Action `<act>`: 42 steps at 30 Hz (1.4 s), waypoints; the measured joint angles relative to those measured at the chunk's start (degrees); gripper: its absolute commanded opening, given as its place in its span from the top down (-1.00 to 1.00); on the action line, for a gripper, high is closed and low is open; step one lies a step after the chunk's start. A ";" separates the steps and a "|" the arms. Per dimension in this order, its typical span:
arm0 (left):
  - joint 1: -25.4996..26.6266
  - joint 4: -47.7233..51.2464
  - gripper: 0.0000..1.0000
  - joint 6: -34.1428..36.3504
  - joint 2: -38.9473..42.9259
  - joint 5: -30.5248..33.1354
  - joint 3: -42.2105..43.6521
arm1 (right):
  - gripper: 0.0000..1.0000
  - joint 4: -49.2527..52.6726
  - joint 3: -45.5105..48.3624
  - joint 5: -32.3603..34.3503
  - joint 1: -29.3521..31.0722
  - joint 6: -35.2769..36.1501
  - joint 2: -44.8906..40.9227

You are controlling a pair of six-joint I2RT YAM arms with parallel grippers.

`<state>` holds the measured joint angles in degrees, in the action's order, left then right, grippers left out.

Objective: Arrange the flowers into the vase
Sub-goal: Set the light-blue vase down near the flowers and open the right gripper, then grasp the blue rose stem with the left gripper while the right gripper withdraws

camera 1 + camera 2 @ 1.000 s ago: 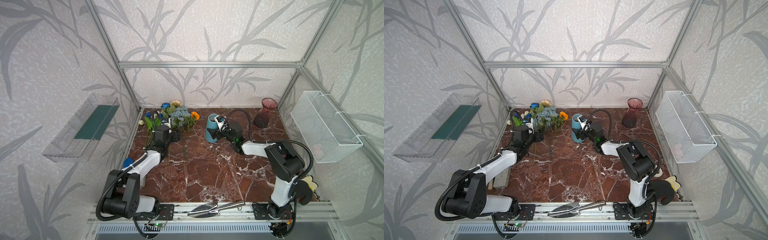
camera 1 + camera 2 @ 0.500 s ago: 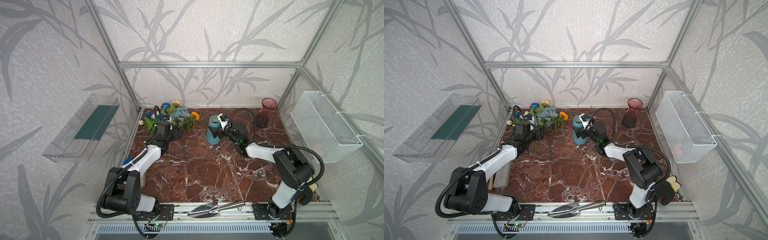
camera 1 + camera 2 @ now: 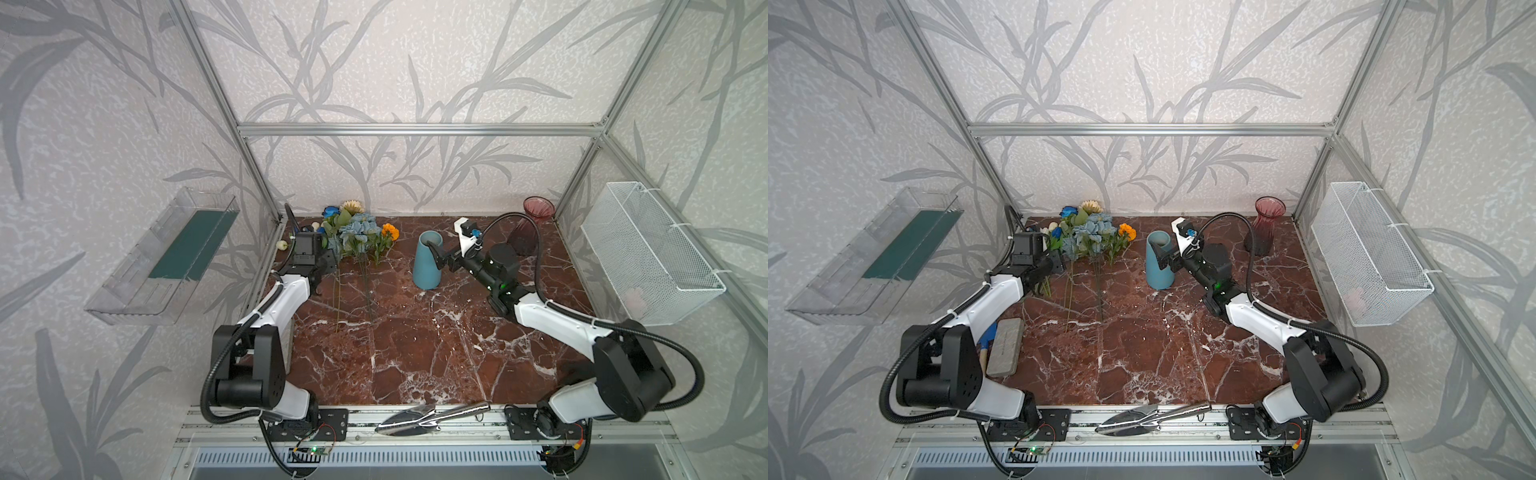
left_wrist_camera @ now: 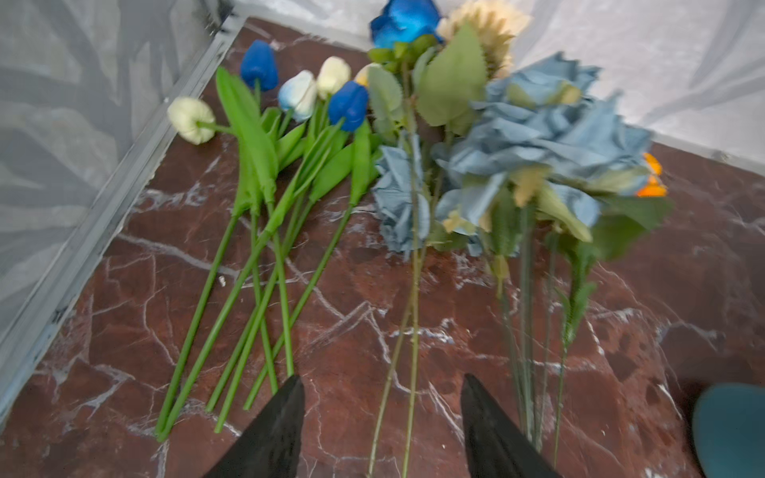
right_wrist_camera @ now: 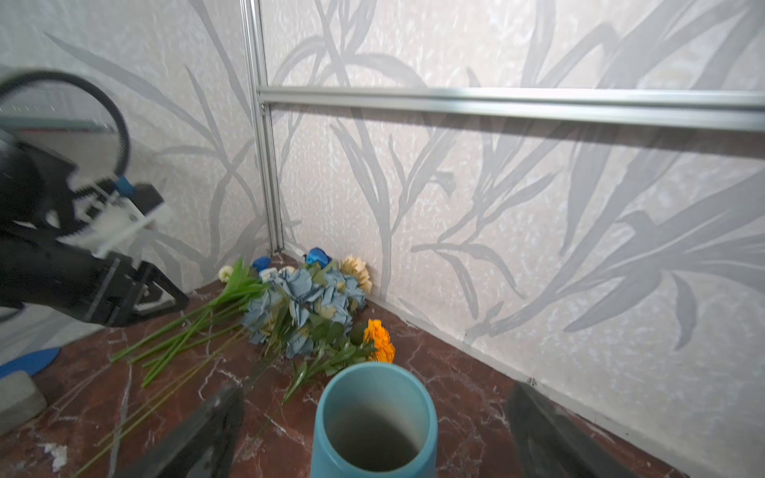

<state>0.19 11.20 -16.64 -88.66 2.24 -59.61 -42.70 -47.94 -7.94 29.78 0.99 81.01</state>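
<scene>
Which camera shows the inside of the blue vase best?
The right wrist view: it looks down into the blue vase, whose mouth is open and empty. Both top views show it whole and upright, but little of the inside. The left wrist view catches only an edge.

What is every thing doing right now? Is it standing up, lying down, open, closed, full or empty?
blue vase, standing upright, empty.
red vase, standing upright in the far corner, no flowers in it.
flowers, all lying flat on the table.
left gripper, fingers open over the stems, holding nothing.
right gripper, fingers open either side of the blue vase, not touching it.
</scene>
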 measured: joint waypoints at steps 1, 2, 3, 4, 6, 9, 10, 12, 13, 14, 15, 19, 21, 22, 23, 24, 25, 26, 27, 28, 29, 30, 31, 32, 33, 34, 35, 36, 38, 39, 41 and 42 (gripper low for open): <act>-0.31 1.38 0.17 0.31 -2.05 -0.07 -1.40 | -0.97 0.07 0.87 0.00 0.09 -0.50 -1.90; -0.39 2.51 0.15 0.70 -3.82 -0.31 -2.54 | -0.96 -0.04 2.21 0.07 0.22 -0.96 -3.91; -0.39 3.78 0.15 1.03 -5.31 -0.68 -3.56 | -0.95 -0.11 3.45 0.09 0.39 -1.22 -5.35; -0.35 5.42 0.16 1.55 -6.93 -1.05 -4.87 | -0.94 -0.50 5.14 0.09 0.81 -1.40 -6.82; -0.28 8.26 0.23 1.97 -9.73 -2.05 -7.34 | -0.93 -1.07 8.59 0.07 2.01 -1.29 -8.96; -0.17 11.50 0.32 2.71 -13.05 -3.69 -10.60 | -0.92 -2.14 13.44 -0.11 3.52 -1.05 -10.38; -0.04 11.93 0.32 2.82 -13.68 -4.11 -11.08 | -0.92 -2.64 14.95 -0.15 4.09 -0.96 -10.38; 0.15 12.98 0.44 2.97 -14.23 -4.74 -11.50 | -0.92 -3.61 17.35 -0.37 4.68 -0.87 -10.21; 0.24 13.60 0.50 3.04 -14.38 -5.01 -11.65 | -0.92 -4.28 18.47 -0.50 4.98 -0.68 -9.94; 0.39 14.27 0.51 3.15 -14.58 -5.16 -11.93 | -0.92 -4.98 19.37 -0.50 5.31 -0.46 -9.53; 0.57 14.91 0.50 3.15 -14.82 -5.20 -12.31 | -0.92 -5.60 19.93 -0.50 5.55 -0.31 -8.98; 1.75 16.20 0.48 3.21 -16.09 -5.35 -13.60 | -0.92 -8.81 20.44 -0.68 6.21 -0.09 -5.18; 2.40 16.92 0.47 3.32 -17.20 -5.29 -14.58 | -0.92 -10.64 20.44 -0.87 6.36 -0.11 -3.19; 2.64 17.22 0.48 3.43 -17.86 -5.27 -15.15 | -0.92 -11.43 20.46 -1.05 6.40 -0.13 -2.25; 2.84 17.35 0.48 3.56 -18.45 -5.27 -15.50 | -0.91 -12.04 20.46 -1.09 6.40 -0.15 -1.46; 2.95 17.40 0.48 3.61 -18.91 -5.25 -15.65 | -0.91 -12.50 20.46 -1.14 6.40 -0.20 -0.94; 3.13 17.49 0.48 3.61 -19.30 -5.20 -15.67 | -0.91 -12.98 20.46 -1.18 6.45 -0.26 -0.50; 3.17 17.64 0.56 3.61 -19.76 -5.18 -15.72 | -0.91 -13.42 20.46 -1.33 6.45 -0.33 -0.20; 3.26 18.05 0.60 3.63 -20.26 -5.14 -16.02 | -0.91 -13.75 20.46 -1.53 6.45 -0.35 -0.04; 3.32 18.38 0.60 3.82 -21.00 -5.14 -16.48 | -0.91 -14.10 20.46 -1.57 6.45 -0.37 0.02; 3.32 18.53 0.65 3.98 -21.55 -5.07 -16.94 | -0.91 -14.40 20.46 -1.60 6.45 -0.37 0.04; 3.32 18.67 0.72 4.04 -22.08 -5.01 -17.31 | -0.91 -14.62 20.46 -1.60 6.45 -0.37 0.04; 3.32 18.75 0.74 4.13 -22.47 -4.92 -17.62 | -0.91 -14.97 20.46 -1.60 6.45 -0.37 0.04; 3.32 18.95 0.74 4.17 -22.69 -4.85 -17.84 | -0.91 -15.26 20.46 -1.60 6.45 -0.39 0.04; 3.32 19.04 0.80 4.13 -22.77 -4.83 -17.94 | -0.91 -15.50 20.46 -1.60 6.45 -0.37 0.04; 3.32 19.12 0.85 4.07 -22.77 -4.83 -18.01 | -0.91 -15.78 20.46 -1.60 6.45 -0.37 0.04; 3.32 19.19 0.89 4.09 -22.75 -4.83 -18.05 | -0.91 -15.96 20.46 -1.64 6.45 -0.37 0.02; 3.32 19.19 0.91 4.00 -22.75 -4.85 -18.05 | -0.92 -16.06 20.46 -1.68 6.47 -0.35 0.02; 3.30 19.21 1.00 3.85 -22.64 -4.85 -18.05 | -0.91 -16.20 20.46 -1.75 6.47 -0.33 0.02; 3.30 19.21 1.00 3.65 -22.47 -4.87 -18.03 | -0.91 -16.26 20.46 -1.75 6.49 -0.33 0.02; 3.32 19.12 1.00 3.41 -21.59 -4.87 -17.88 | -0.91 -16.52 20.46 -1.75 6.49 -0.33 0.04; 3.32 19.08 1.00 3.26 -20.96 -4.90 -17.70 | -0.91 -16.65 20.46 -1.77 6.49 -0.33 0.02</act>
<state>3.51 30.28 -13.39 -109.62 -2.66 -77.32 -59.35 -27.49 -9.72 36.27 0.67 81.03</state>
